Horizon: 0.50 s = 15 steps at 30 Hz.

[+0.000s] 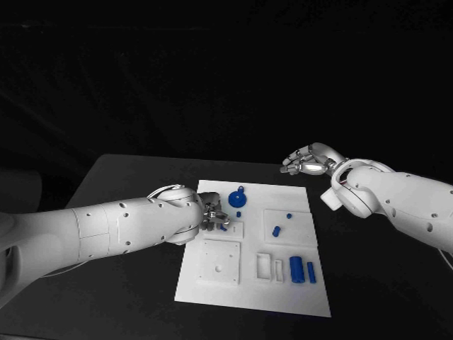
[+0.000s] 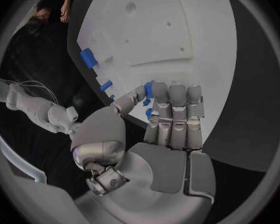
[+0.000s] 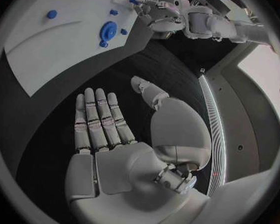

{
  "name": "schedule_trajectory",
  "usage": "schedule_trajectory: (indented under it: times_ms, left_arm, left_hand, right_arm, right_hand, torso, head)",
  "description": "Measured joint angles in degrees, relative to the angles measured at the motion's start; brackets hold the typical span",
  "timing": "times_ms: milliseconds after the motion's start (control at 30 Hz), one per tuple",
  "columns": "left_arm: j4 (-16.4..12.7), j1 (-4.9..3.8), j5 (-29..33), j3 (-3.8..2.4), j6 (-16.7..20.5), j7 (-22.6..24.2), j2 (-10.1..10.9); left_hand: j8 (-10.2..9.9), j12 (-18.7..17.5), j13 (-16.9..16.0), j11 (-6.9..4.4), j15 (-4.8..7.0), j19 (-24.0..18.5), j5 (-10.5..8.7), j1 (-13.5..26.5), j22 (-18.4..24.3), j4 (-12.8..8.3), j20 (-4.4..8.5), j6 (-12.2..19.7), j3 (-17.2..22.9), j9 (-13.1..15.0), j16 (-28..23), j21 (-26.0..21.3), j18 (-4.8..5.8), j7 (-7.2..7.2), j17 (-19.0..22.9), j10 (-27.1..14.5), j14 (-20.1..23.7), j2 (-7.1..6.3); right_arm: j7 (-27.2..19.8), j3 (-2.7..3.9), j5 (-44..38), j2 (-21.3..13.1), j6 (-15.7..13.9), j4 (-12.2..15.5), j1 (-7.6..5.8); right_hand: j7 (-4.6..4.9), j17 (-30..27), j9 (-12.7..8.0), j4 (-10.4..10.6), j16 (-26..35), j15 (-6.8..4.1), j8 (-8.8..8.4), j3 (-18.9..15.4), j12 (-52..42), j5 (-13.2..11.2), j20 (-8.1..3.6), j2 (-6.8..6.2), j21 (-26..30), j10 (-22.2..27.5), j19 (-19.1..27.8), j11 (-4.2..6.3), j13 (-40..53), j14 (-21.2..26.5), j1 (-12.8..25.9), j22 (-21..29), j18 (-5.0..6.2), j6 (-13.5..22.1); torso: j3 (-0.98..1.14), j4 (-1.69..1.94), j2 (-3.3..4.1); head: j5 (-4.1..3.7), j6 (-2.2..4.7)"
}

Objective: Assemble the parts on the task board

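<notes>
Silver left hand (image 1: pixel 212 214) sits low over the white task board (image 1: pixel 219 280), pinching a small blue part (image 2: pixel 149 89) between thumb and fingertips. Off past the board's far corner, the right hand (image 1: pixel 308 162) hovers with fingers spread, holding nothing.

White task board (image 1: pixel 219 283) mid-table, small blue parts (image 1: pixel 297 269) scattered across it

task board (image 1: pixel 219 283): matt white plastic | parts (image 1: pixel 297 269): smooth blue plastic | table (image 1: pixel 124 177): matt blk
</notes>
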<state>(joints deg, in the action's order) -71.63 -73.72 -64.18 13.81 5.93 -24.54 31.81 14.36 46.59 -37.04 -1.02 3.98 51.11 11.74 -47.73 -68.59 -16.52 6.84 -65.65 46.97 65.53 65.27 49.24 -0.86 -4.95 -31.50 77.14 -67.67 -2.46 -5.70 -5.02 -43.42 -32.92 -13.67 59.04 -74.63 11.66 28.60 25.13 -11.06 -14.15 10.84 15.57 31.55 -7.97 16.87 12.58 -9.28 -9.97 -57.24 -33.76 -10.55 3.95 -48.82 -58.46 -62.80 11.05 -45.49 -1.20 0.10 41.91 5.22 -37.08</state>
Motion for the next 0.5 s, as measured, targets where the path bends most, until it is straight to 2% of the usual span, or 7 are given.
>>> schedule_trajectory:
  times_ms: [500]
  left_arm:
    - [0.4, -0.01, -0.6, 0.01, 0.0, 0.1, -0.3]
  left_hand:
    - [-0.2, 0.0, -0.1, -0.01, 0.0, 0.0, 0.0, 0.0, 0.0, 0.1, 0.0, 0.1, 0.1, 0.1, 0.0, 0.0, 0.0, 0.06, 0.0, 0.0, 0.0, 0.0]
  right_arm:
    - [0.0, 0.0, 0.0, 0.0, 0.0, 0.1, 0.0]
  right_hand:
    - [0.0, -0.1, -0.1, 0.0, 0.0, 0.0, 0.0, 0.0, 0.0, 0.0, 0.0, 0.0, 0.2, 0.0, 0.0, 0.0, 0.0, 0.0, 0.0, -0.1, 0.0, 0.0]
  torso:
    - [0.0, -0.01, 0.0]
  head:
    - [0.15, 0.1]
